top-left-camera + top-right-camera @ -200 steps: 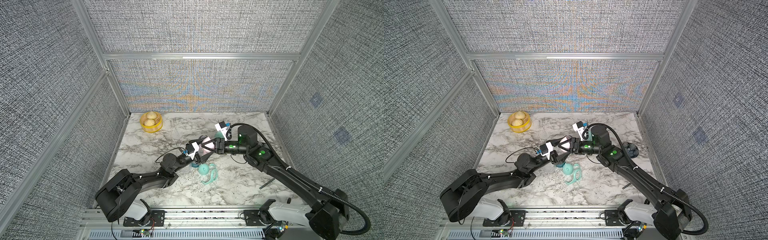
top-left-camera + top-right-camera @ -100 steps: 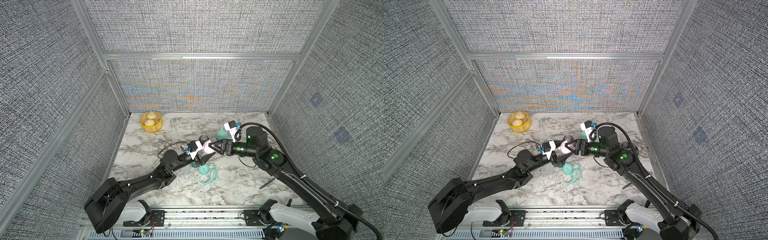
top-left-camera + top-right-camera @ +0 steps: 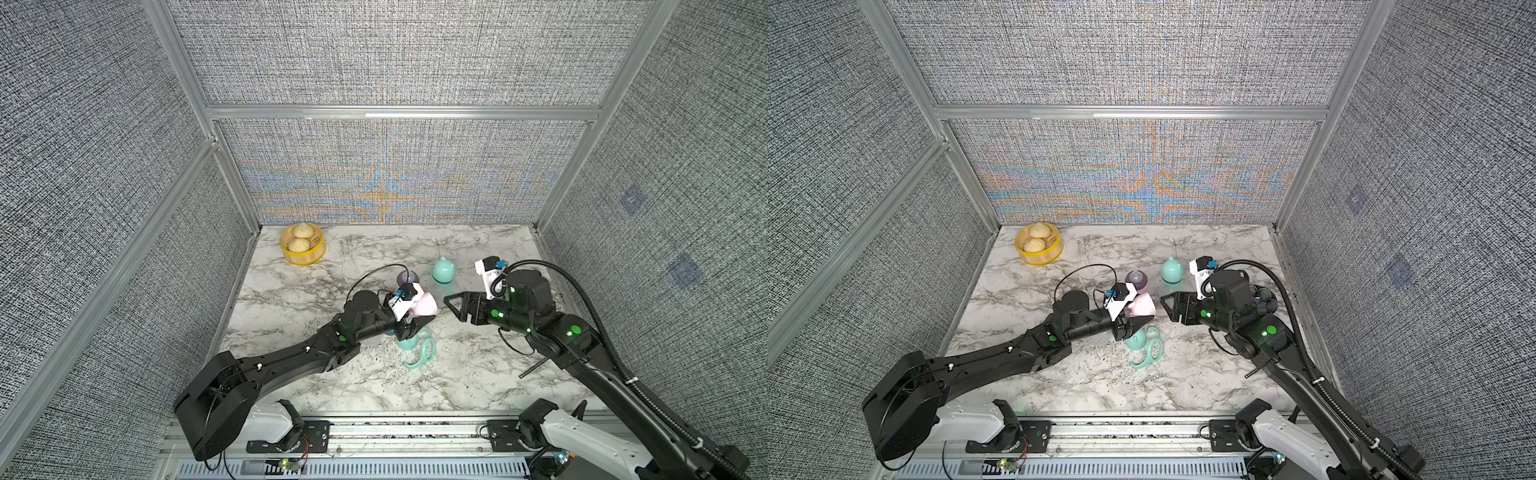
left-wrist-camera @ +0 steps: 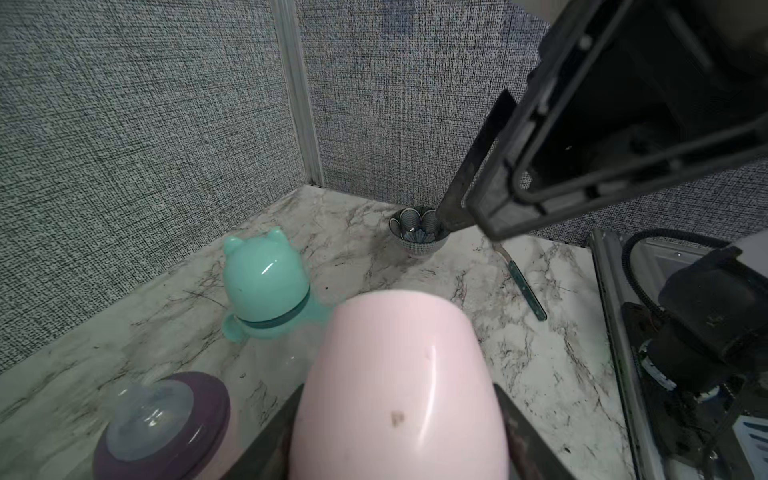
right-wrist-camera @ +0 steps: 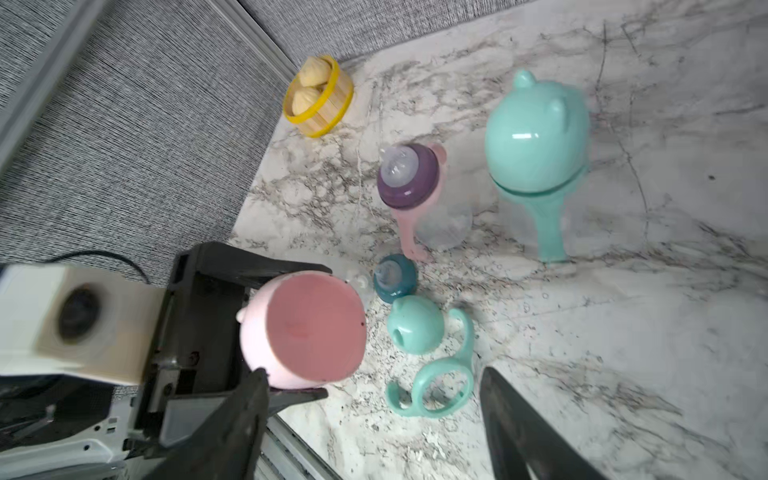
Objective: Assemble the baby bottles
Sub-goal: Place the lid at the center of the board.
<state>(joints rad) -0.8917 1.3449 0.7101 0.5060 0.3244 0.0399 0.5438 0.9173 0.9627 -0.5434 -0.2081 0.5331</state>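
Left end effector (image 3: 420,315) is clamped on the pink dome cap (image 3: 427,306), held above the worktop (image 3: 324,291) at frame centre. Right end effector (image 3: 454,309) faces the cap, jaws apart and empty, just right of it.

I get bright, even light from above in both top views, soft shadows only, with rainbow moiré across the back wall (image 3: 386,187). Wrist views bend at their edges; the pink cap (image 4: 399,386) shows glare streaks, and close parts smear
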